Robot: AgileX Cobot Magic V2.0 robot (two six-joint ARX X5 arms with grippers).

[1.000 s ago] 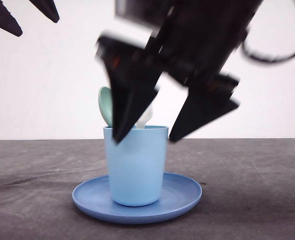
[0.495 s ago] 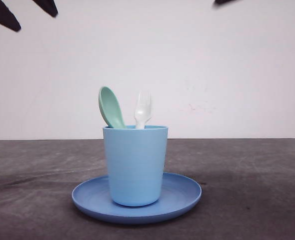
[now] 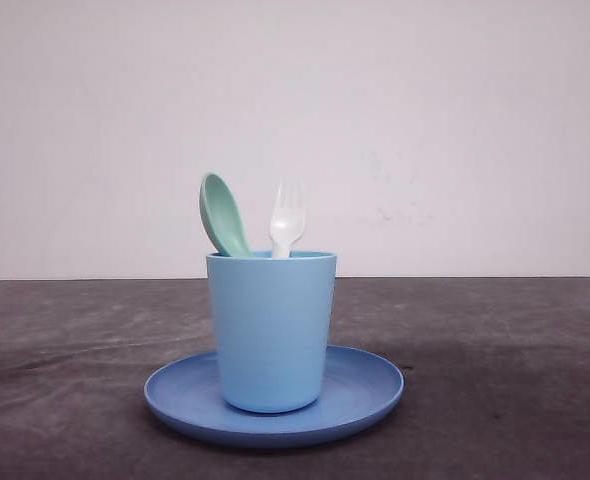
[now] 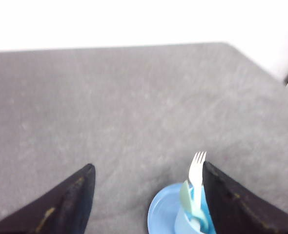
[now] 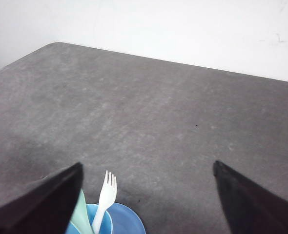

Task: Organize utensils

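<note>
A dark grey table (image 3: 535, 380) holds a round blue plate (image 3: 365, 395) with a light blue cup (image 3: 272, 330) standing on it. The mint spoon (image 3: 221, 215) and white fork (image 3: 287, 220) stand upright inside the cup. Left gripper (image 4: 149, 195) and right gripper (image 5: 146, 195) hang above, both spread wide and empty. Sensible finish: retreat upward, clear of the handles.

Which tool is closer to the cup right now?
Left, but only marginally; it's close. The left tool hangs open above the cup, off to its left. The right tool hangs open above it, off to its right.
</note>
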